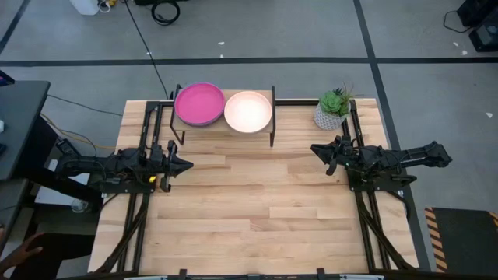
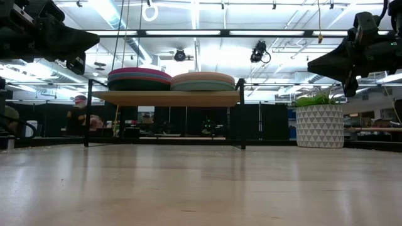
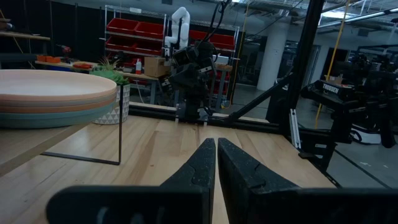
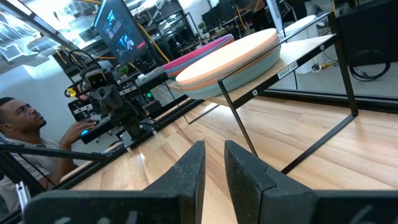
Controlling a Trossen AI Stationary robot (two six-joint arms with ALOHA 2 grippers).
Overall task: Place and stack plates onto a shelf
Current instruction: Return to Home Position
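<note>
Bare desk lies nearest; the shelf at 12 o'clock runs 9-to-3, bearing 2 flat plate stacks, magenta-topped and cream-topped. Left tool is closed and empty at 9; right tool, slightly parted and empty, at 3.

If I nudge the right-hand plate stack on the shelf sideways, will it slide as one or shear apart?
The cream-topped stack would probably shear: its plates look smooth and only rest nested on each other. It sits near the shelf edge, so a push outward risks a fall. The plates look rigid, unlikely to flex.
</note>
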